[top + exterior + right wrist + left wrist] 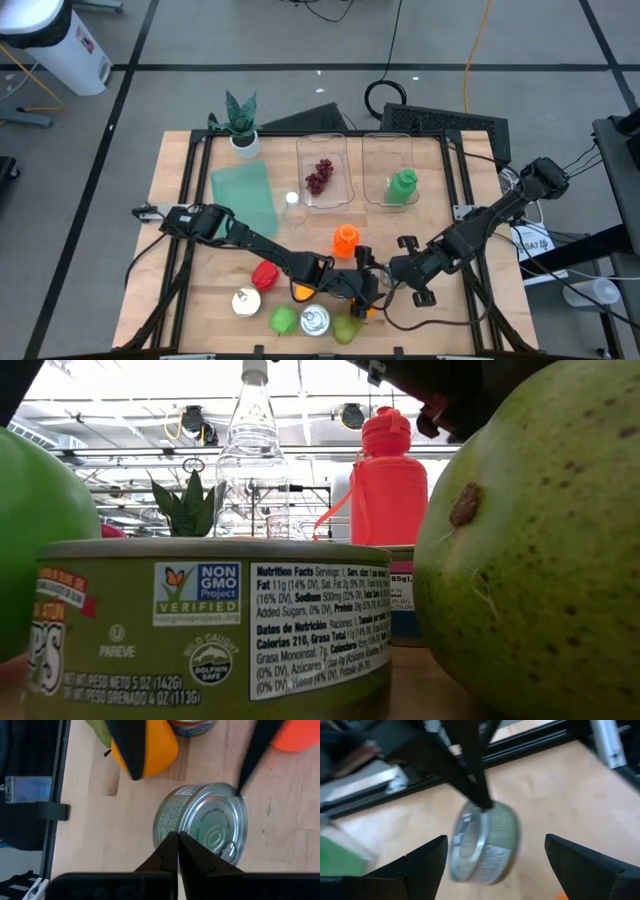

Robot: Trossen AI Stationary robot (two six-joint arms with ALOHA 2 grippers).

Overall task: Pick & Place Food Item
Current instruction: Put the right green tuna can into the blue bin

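A round metal can with a green label (205, 822) hangs from my right gripper above the wooden table between my two grippers; the left wrist view shows the can (487, 845) tilted, lid facing sideways. My left gripper (495, 840) is open, one finger on either side of the can with a gap to each. In the high view the left gripper (362, 287) reaches in from the table's left near the front edge. My right gripper (178, 839) is shut, its fingertips at the can's rim. Seen from above, the right gripper (388, 272) comes from the table's right. Both grippers hide the can in the high view. My right gripper meets the rim of the can's lid (186, 836) with the free ends of its shut fingers (481, 795). They slant down from the table's right side. The can hangs above the table and looks tipped, its lid turned aside.
Close around the can lie an orange (155, 745), a red pepper (265, 275), two green fruits (283, 320) (347, 328) and two more cans (245, 301) (315, 320). An orange bottle (345, 240) stands just behind. Farther back are two clear trays (325, 170) (390, 170), a green mat and a potted plant.
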